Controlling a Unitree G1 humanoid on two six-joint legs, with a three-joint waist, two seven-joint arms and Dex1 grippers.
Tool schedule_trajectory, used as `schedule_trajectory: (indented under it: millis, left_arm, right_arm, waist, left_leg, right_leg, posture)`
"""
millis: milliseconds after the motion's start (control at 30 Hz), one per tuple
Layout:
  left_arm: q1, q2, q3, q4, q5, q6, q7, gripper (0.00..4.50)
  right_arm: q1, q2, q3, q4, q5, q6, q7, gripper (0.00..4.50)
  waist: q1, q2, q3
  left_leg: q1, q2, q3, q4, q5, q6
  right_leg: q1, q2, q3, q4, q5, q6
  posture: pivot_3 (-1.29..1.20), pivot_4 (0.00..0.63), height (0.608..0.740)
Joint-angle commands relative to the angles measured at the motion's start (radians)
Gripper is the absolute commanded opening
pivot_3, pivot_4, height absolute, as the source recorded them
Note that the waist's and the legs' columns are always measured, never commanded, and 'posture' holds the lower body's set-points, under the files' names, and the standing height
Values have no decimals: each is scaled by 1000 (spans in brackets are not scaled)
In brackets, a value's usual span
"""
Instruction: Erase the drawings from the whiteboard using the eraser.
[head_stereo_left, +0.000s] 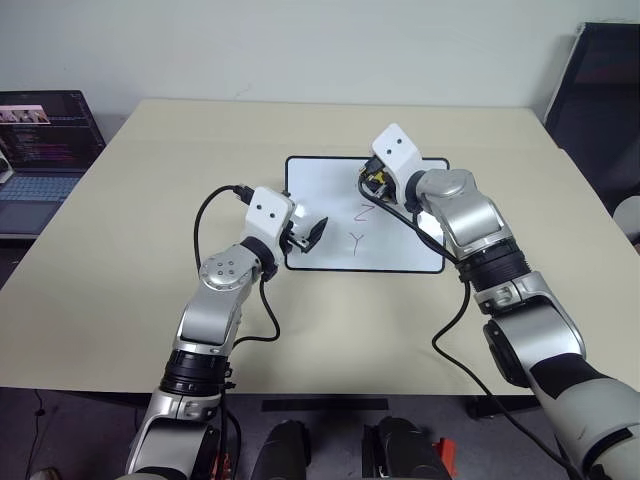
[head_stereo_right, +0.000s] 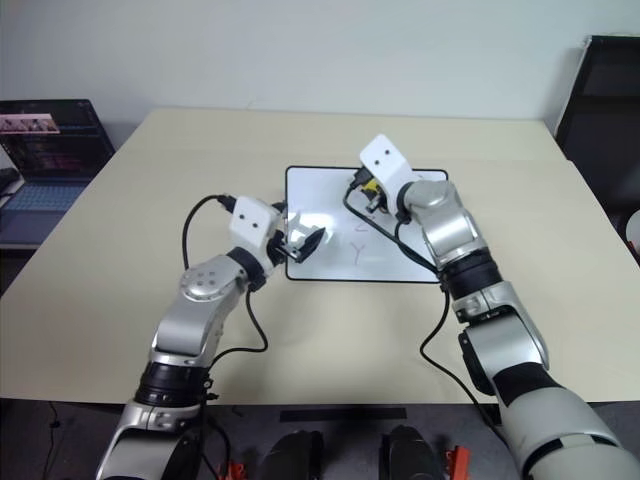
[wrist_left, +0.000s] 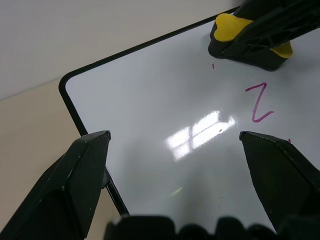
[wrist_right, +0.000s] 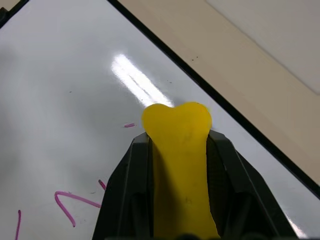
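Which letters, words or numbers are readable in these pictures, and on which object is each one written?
"Z": hand-drawn red letter on the glossy white whiteboard with thin black frame.
"Y": hand-drawn red letter on the same board, below the Z.
Small red traces near the yellow and black eraser: not readable as a letter.
Laptop screen beside the beige table: text too small to read.
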Motion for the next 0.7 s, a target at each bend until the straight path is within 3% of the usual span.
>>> schedule_trajectory:
  millis: [33,333,700]
  left_arm:
    - [-14,4,6,-23,-2,-21,-1,4500]
    - [2,10,11,-52,0,-5,7,4500]
    - [9,22,22,-72,1,10,11,4500]
  right_arm:
    - [-42,2,-27,15,-8,-40,-29,1063]
    - [-27,25,5,84,-17,-84,-21,1063]
    - [59,73,43,-4,-23,-31,18,1063]
  waist:
    - [0,0,0]
    - [-2,0,0]
    - [-9,0,0]
  left_leg:
    - [0,0,0,0,0,0]
    - [0,0,0,0,0,0]
    - [1,0,0,1,0,0]
  right_leg:
    - [0,0,0,0,0,0]
    - [0,0,0,0,0,0]
    - [1,0,0,1,0,0]
  posture:
    - [0,150,740]
    - [0,150,740]
    - [0,150,740]
